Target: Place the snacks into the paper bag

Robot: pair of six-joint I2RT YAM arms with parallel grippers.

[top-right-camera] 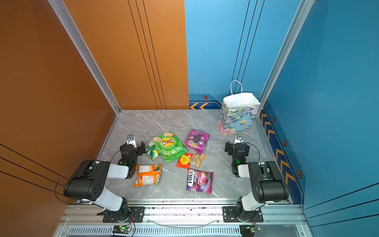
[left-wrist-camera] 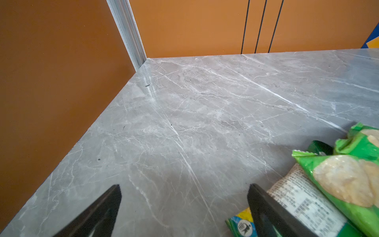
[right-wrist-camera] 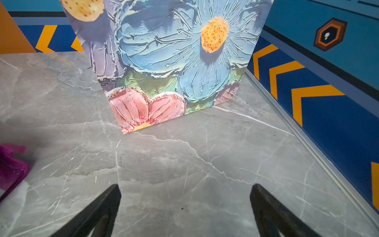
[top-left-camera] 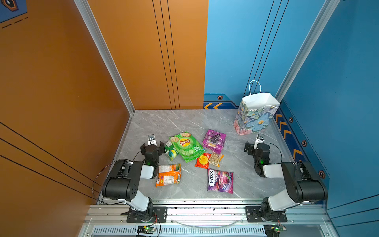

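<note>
Light was bright and even from above, leaving only soft shadows on the counter (top-left-camera: 184, 123) (a pale sheen showed near its corner). In the right wrist view a purple packet (right-wrist-camera: 10, 164) was blurred.

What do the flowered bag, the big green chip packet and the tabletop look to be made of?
Flowered bag: likely matte paper; it stands stiffly with sharp creases and a plain white inside.
Green chip packet: thin glossy plastic film, crinkled, with a serrated sealed edge.
Tabletop: smooth grey marble-look surface with white veins; real stone or printed laminate, cannot tell.
</note>
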